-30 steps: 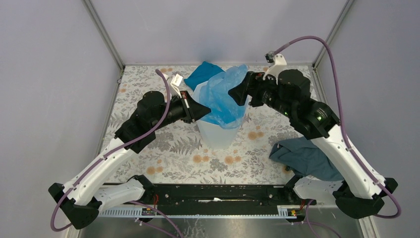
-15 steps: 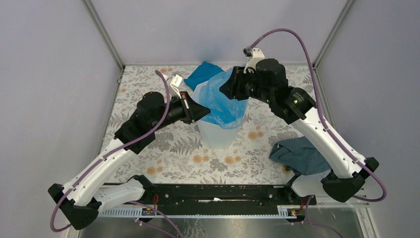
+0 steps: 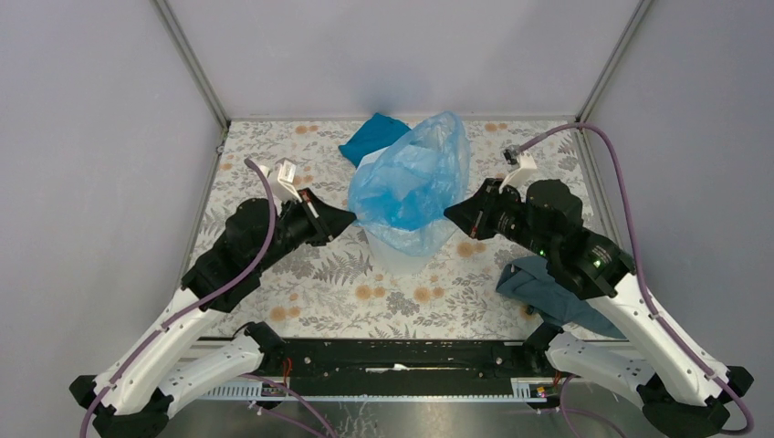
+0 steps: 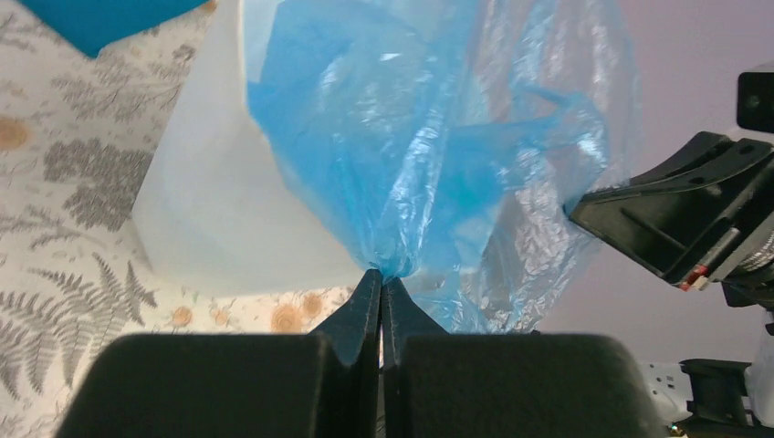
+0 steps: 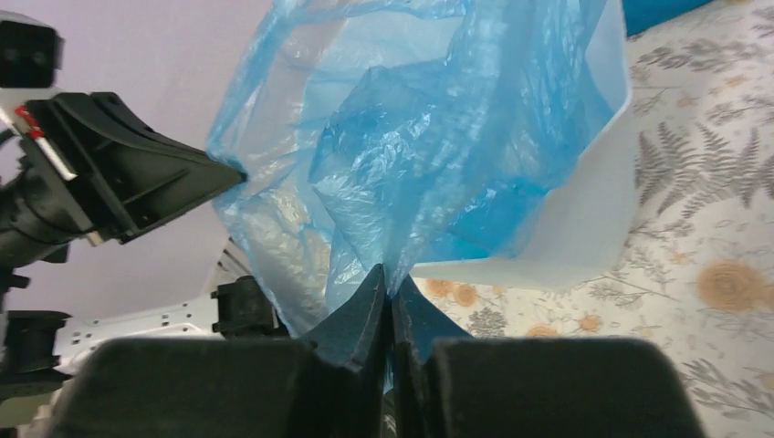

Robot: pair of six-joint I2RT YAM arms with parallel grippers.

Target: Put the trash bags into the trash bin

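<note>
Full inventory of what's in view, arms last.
bag: one, translucent light blue, draped over the bin's mouth, pinched on both sides
bin: one, translucent white, mid-table under the bag
teal cloth: one, opaque teal, far edge behind the bin
grey-blue cloth: one, dull grey-blue, near right, partly under the right arm
table: one, floral-patterned top
left gripper: one, black, shut on the bag's left side
right gripper: one, black, shut on the bag's right side
</note>
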